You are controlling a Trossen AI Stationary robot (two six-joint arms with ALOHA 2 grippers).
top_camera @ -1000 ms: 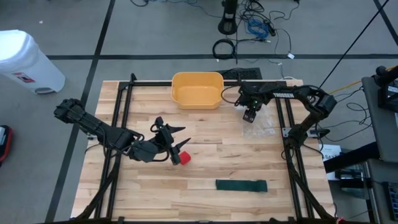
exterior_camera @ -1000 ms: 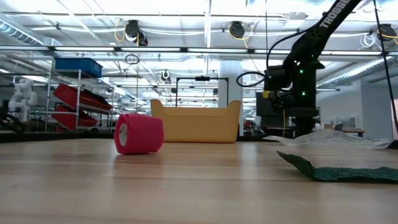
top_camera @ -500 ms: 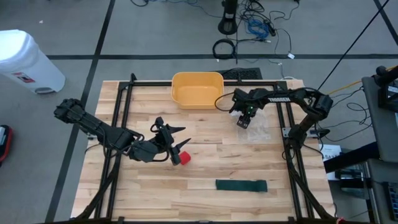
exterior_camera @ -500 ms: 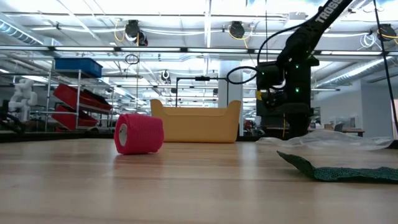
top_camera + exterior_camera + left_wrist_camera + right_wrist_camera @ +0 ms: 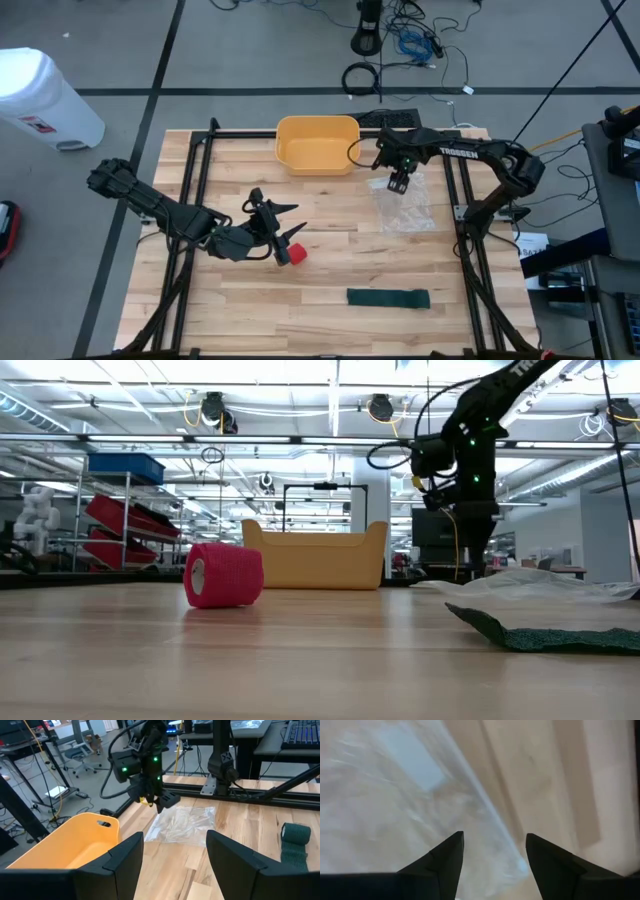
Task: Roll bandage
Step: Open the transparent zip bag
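A red bandage roll [image 5: 297, 253] [image 5: 223, 574] lies on its curved side mid-table, and nothing touches it. My left gripper [image 5: 291, 223] [image 5: 175, 850] hovers open high above the table, with nothing between its fingers. A dark green bandage strip [image 5: 388, 298] [image 5: 555, 636] lies flat near the front edge; its one end [image 5: 295, 832] is curled up. My right gripper [image 5: 398, 183] [image 5: 495, 845] hangs open, pointing down, over a clear plastic bag [image 5: 404, 206] at the back right.
A yellow bin [image 5: 317, 143] [image 5: 314, 556] stands at the table's far edge, left of the right gripper. Black frame rails [image 5: 198, 190] run along the table's left, right and far sides. Bare wood [image 5: 340, 225] lies between the red roll and the plastic bag.
My right gripper has risen from just over the plastic bag, shifted a little toward the far-left and turned slightly. Its fingers have stayed open. The bag lies flat on the table below it.
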